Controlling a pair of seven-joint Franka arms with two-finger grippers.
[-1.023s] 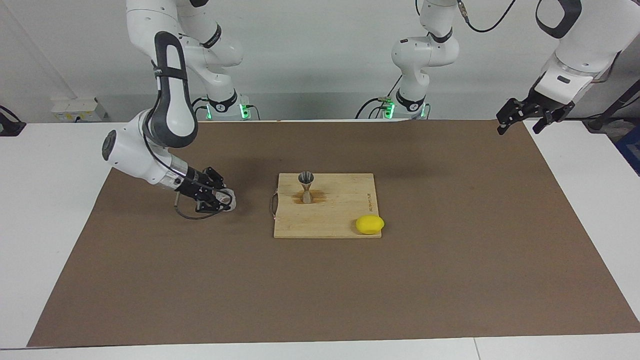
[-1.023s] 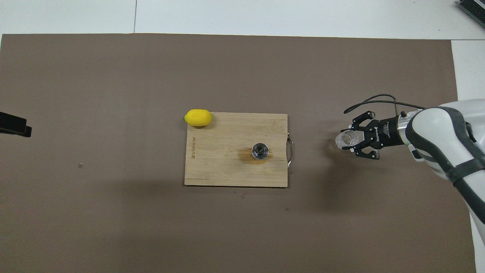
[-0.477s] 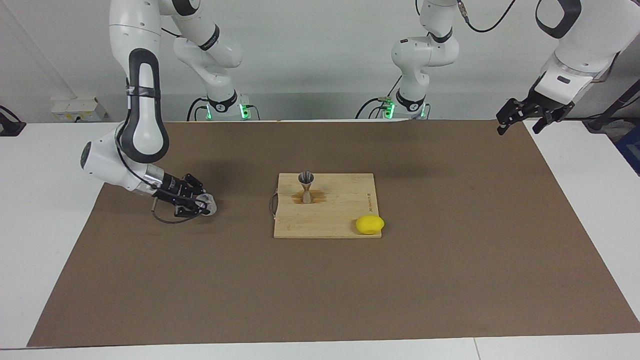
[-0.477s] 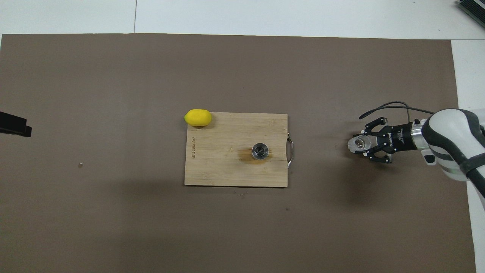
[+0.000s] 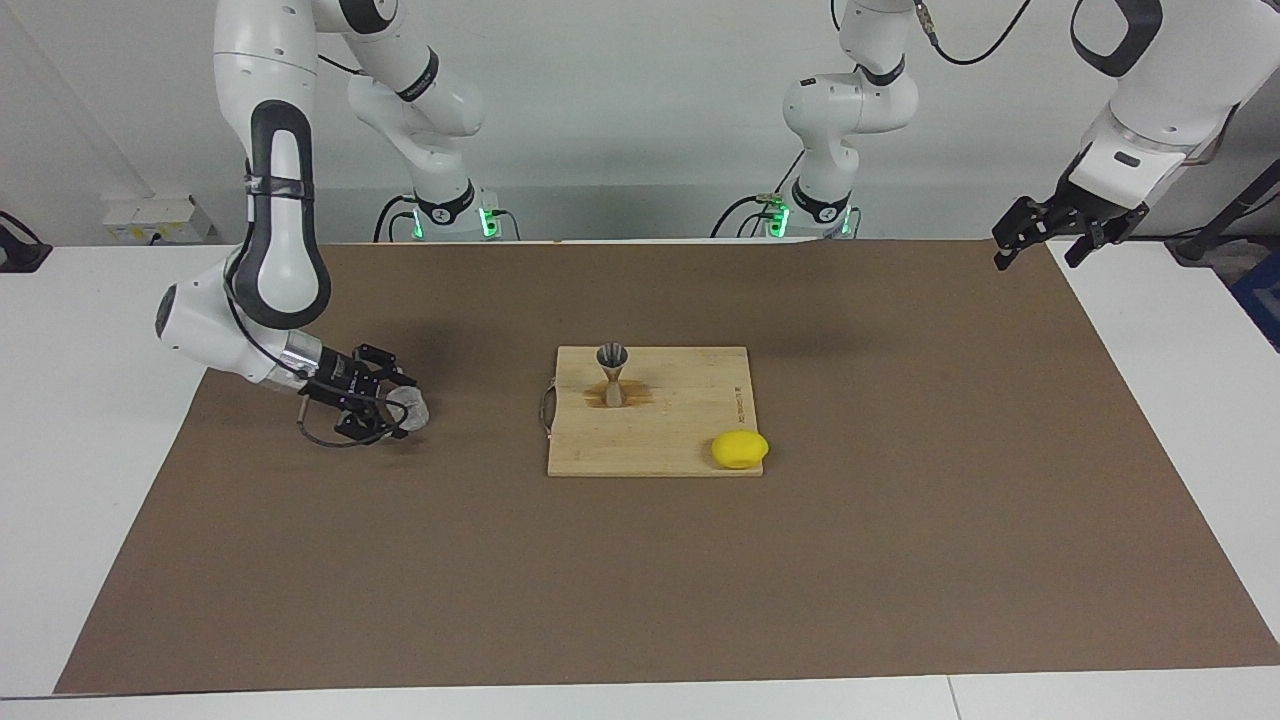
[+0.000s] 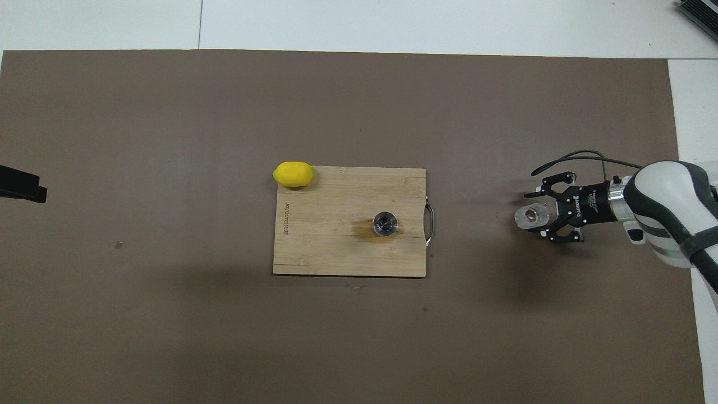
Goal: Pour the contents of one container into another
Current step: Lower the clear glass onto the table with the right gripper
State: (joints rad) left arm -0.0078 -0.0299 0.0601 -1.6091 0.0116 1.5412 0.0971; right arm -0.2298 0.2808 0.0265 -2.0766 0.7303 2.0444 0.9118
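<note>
brown mat (image 5: 900,520) on white table (image 5: 80,420), pale wall | right gripper (image 5: 388,408) now spread, cup (image 5: 410,408) between fingers on mat – shifted toward right arm's end | jigger (image 5: 612,373) upright on board (image 5: 690,440) – lemon (image 5: 740,449) at corner | left gripper (image 5: 1045,232) open, empty, waits.

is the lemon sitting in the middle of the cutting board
No, the lemon lies at a corner of the cutting board, partly over its edge, away from the jigger.
</note>
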